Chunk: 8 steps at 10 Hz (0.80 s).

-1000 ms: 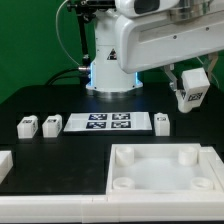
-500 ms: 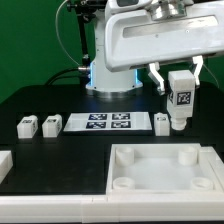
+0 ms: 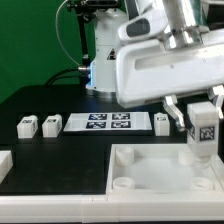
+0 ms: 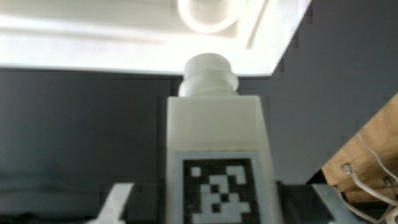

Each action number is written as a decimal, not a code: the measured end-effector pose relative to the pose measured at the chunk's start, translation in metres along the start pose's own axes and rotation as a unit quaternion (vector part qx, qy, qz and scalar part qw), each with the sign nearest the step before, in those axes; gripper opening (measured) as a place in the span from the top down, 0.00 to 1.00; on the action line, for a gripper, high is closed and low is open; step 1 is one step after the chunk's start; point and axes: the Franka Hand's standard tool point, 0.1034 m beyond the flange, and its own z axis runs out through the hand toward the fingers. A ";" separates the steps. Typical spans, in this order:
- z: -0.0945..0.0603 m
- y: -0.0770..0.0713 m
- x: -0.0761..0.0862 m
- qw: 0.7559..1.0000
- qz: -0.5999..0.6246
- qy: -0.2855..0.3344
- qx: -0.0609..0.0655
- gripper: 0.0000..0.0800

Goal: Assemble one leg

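We see the gripper (image 3: 200, 118) holding the leg (image 3: 203, 132) tight between its two jaws. The leg stands straight up, and its tag faces us. It is held above the white tray (image 3: 150, 160), on the exterior view's right. It does not touch the tray. A spare leg (image 3: 162, 122) sits on the black table (image 3: 40, 100), just beside the marker board (image 3: 98, 122).

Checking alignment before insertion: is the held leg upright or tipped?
Upright: the leg, gripped by the pincer, stands vertical in the exterior view, its sides plumb, not slanted.
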 end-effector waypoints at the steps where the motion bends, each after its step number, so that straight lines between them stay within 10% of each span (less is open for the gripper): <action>1: 0.004 -0.004 -0.007 1.000 -0.002 -0.001 0.001 0.64; 8: 0.021 0.005 -0.024 1.000 0.001 0.002 -0.004 0.64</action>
